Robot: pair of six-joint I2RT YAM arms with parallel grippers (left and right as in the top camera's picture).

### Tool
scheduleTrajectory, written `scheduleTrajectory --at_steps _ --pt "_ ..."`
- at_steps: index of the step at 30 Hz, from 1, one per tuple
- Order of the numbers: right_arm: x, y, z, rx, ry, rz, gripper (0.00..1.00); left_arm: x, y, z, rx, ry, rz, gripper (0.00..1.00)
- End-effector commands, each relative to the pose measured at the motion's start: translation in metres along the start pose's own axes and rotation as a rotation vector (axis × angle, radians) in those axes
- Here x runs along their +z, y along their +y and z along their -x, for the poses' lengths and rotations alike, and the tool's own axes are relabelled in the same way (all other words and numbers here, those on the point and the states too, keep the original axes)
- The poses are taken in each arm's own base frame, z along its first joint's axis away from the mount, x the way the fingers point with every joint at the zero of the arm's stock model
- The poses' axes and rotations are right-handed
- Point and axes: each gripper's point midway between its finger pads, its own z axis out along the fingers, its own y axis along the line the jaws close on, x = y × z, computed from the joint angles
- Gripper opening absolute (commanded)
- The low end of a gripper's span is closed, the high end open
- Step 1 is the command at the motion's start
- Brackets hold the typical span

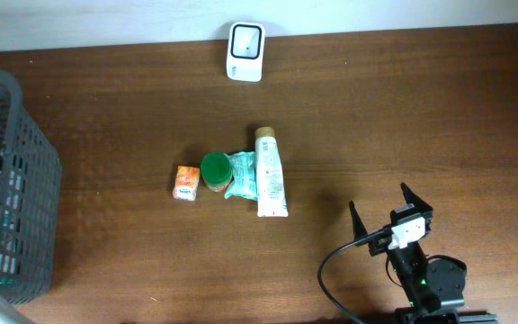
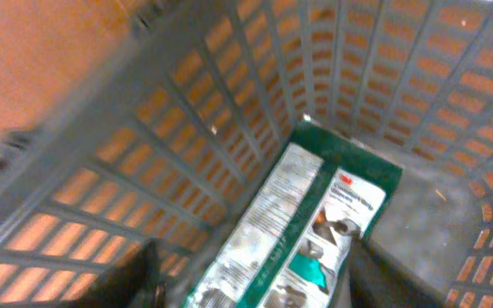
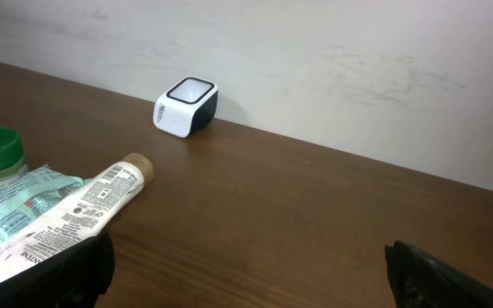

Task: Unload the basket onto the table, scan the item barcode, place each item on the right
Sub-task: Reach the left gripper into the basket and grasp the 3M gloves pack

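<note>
Green-and-white flat packet (image 2: 302,231) lying inside the grey plastic mesh basket (image 2: 187,111).
Left gripper (image 2: 255,295) is about half open. Right gripper (image 1: 385,214) is hovering with fingers spread wide over the brown wooden table (image 1: 421,108). White box-shaped barcode scanner (image 1: 245,52) is sitting at the far edge.

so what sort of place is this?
Probably a mock retail checkout bench: white barcode scanner against the wall, a tube and other small packaged goods on the wooden table, grey mesh basket at one side.
</note>
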Motion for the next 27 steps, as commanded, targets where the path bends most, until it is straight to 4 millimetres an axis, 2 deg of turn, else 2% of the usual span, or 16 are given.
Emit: scheduleTrajectory --at_steps 1,3,4,5,8,12,17,20,21,23,24,26,27 --pt "0.000 0.002 -0.001 0.004 -0.001 0.008 0.98 0.052 -0.016 -0.063 0.132 0.225 -0.080 0.78" --pt "0.000 0.002 -0.001 0.004 -0.001 0.007 0.98 0.072 -0.023 -0.091 0.198 0.320 -0.127 0.82" --pt "0.000 0.002 -0.001 0.004 -0.001 0.008 0.98 0.082 -0.026 -0.102 0.195 0.353 -0.143 0.87" --pt "0.000 0.002 -0.001 0.004 -0.001 0.008 0.98 0.099 -0.031 -0.120 0.197 0.403 -0.167 0.89" --pt "0.000 0.002 -0.001 0.004 -0.001 0.008 0.98 0.121 -0.039 -0.145 0.234 0.467 -0.207 0.90" --pt "0.000 0.002 -0.001 0.004 -0.001 0.007 0.98 0.141 -0.055 -0.173 0.291 0.517 -0.299 0.92" --pt "0.000 0.002 -0.001 0.004 -0.001 0.007 0.98 0.162 -0.055 -0.195 0.296 0.557 -0.285 0.99" --pt "0.000 0.002 -0.001 0.004 -0.001 0.007 0.98 0.169 -0.059 -0.207 0.304 0.582 -0.301 0.97" --pt "0.000 0.002 -0.001 0.004 -0.001 0.008 0.98 0.171 -0.061 -0.214 0.304 0.598 -0.309 0.91" --pt "0.000 0.002 -0.001 0.004 -0.001 0.008 0.98 0.172 -0.063 -0.221 0.302 0.618 -0.319 0.53" --pt "0.000 0.002 -0.001 0.004 -0.001 0.007 0.99 0.171 -0.063 -0.221 0.302 0.621 -0.321 0.37" --pt "0.000 0.002 -0.001 0.004 -0.001 0.008 0.98 0.169 -0.064 -0.223 0.301 0.632 -0.326 0.16" --pt "0.000 0.002 -0.001 0.004 -0.001 0.008 0.98 0.167 -0.065 -0.226 0.300 0.644 -0.332 0.00"
